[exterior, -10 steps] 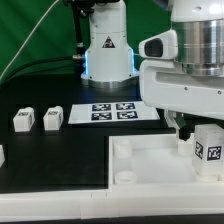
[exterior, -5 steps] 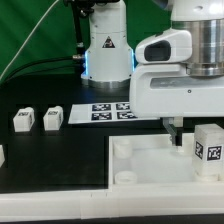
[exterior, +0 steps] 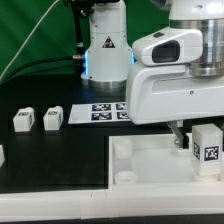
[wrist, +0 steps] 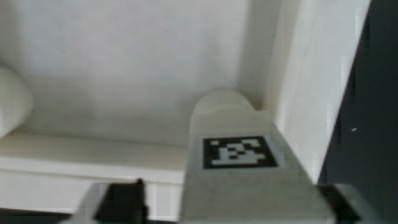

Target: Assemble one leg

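Observation:
A white leg (exterior: pixel 207 148) with a black-and-white tag stands upright in the near corner of the large white tray-like piece (exterior: pixel 140 162), at the exterior view's right. My gripper (exterior: pixel 196 132) hangs just above and around the leg's top. One dark finger (exterior: pixel 178 135) shows beside the leg on the exterior view's left. In the wrist view the leg (wrist: pixel 240 150) lies between my gripper's (wrist: pixel 231 205) two fingers, with a gap on the left side only. The gripper is open and holds nothing.
Two more legs (exterior: pixel 24 120) (exterior: pixel 53 117) stand on the black table at the exterior view's left, and part of another (exterior: pixel 2 155) shows at the edge. The marker board (exterior: pixel 105 111) lies behind the tray. The robot base (exterior: pixel 107 50) stands at the back.
My gripper and arm have shifted a little toward the exterior view's left. More of the leg shows now. The leg stays standing in the tray's corner.

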Robot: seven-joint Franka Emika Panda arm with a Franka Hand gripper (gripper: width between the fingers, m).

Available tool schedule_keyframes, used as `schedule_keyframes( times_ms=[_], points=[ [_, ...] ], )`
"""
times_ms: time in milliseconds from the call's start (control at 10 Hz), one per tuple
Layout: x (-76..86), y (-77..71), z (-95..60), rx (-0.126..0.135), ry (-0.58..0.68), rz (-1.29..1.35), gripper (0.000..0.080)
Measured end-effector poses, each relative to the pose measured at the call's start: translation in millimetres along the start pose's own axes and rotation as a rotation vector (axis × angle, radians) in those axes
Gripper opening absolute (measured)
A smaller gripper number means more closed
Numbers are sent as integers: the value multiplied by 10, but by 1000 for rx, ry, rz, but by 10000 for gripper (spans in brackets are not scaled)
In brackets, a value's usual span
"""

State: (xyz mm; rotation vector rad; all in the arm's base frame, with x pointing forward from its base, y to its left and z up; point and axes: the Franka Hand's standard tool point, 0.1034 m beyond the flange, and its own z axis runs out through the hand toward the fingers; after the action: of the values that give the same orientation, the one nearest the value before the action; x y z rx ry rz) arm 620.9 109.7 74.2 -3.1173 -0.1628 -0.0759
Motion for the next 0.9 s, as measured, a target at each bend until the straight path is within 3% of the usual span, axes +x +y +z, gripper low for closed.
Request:
schedule_keyframes(
  times_ms=[100, 600, 900],
  points=[
    [0, 1, 0, 0, 0, 0, 294],
    [0, -1, 0, 1, 0, 46, 294],
    [-3, -11, 2, 3, -1, 336, 294]
  ],
)
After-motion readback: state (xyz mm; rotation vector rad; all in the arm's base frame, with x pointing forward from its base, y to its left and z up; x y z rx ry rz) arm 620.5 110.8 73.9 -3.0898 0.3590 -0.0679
